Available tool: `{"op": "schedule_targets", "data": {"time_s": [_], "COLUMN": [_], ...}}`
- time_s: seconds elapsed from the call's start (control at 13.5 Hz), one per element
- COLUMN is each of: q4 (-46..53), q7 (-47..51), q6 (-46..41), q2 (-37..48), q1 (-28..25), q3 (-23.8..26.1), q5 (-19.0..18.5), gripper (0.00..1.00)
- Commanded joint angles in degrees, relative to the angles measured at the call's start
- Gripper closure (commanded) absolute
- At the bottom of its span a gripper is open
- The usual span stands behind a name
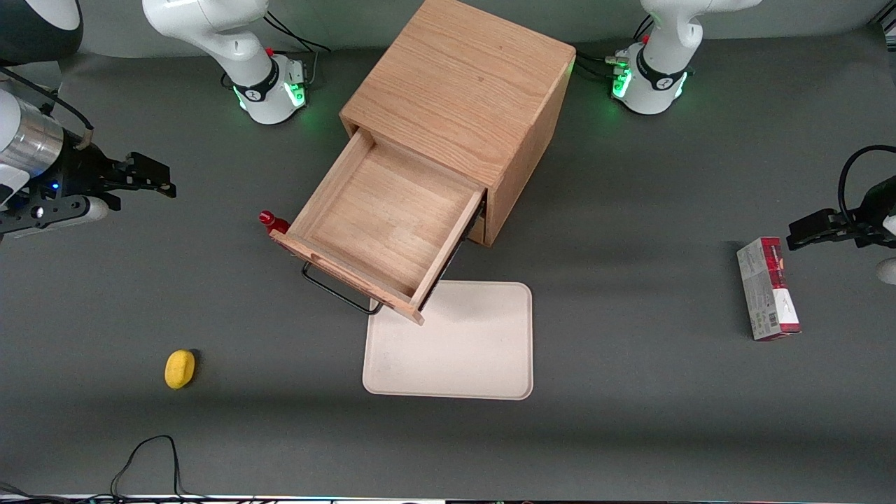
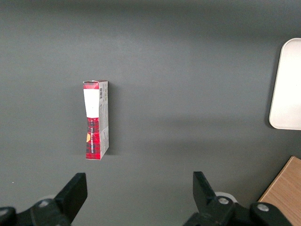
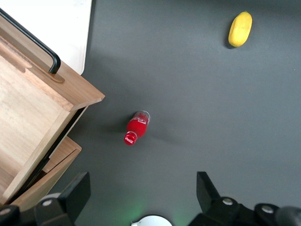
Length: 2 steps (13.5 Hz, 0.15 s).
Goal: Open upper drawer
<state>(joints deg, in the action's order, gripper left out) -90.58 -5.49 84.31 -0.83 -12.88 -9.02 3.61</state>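
The gripper (image 1: 150,178) hangs above the mat toward the working arm's end of the table, well apart from the cabinet, with nothing between its 2 fingers; the right wrist view shows those fingers (image 3: 77,190) spread wide over bare mat. My reading is that it has no contact with the handle because the pull is complete.

Nearer the front camera lies a small yellow lemon-like object (image 1: 179,368), alone on the mat. Next comes a red bottle (image 1: 269,222), just beside the corner of the drawer front, half hidden by it in the front view.

The upper drawer (image 1: 381,224) stands pulled far out of the oak cabinet (image 1: 462,91), its shallow box empty and its black wire handle (image 1: 336,290) facing the front camera. The drawer's front corner overhangs a cream tray (image 1: 462,350) lying on the mat. The task looks done, judging by how much of the box shows.

Toward the parked arm's end lies a red and white carton (image 1: 766,290) on its side.

The right wrist view shows the whole bottle (image 3: 136,127), capped and apparently upright, and a ledge of wood under the drawer that may be the bottom drawer's front, which the front view hides. Only the left wrist view shows the carton's end flap (image 2: 91,101).
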Motion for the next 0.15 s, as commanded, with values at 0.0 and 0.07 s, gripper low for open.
{"op": "schedule_targets", "data": {"time_s": [0.0, 0.07], "q4": [2.69, 2.69], "q7": [-1.37, -1.28], "q6": [-1.78, -1.78], "q2": [-1.72, -1.81], "q1": [2.14, 3.02], "q3": [1.72, 2.95], "q5": [-0.97, -0.97], "gripper": [0.00, 0.00]}}
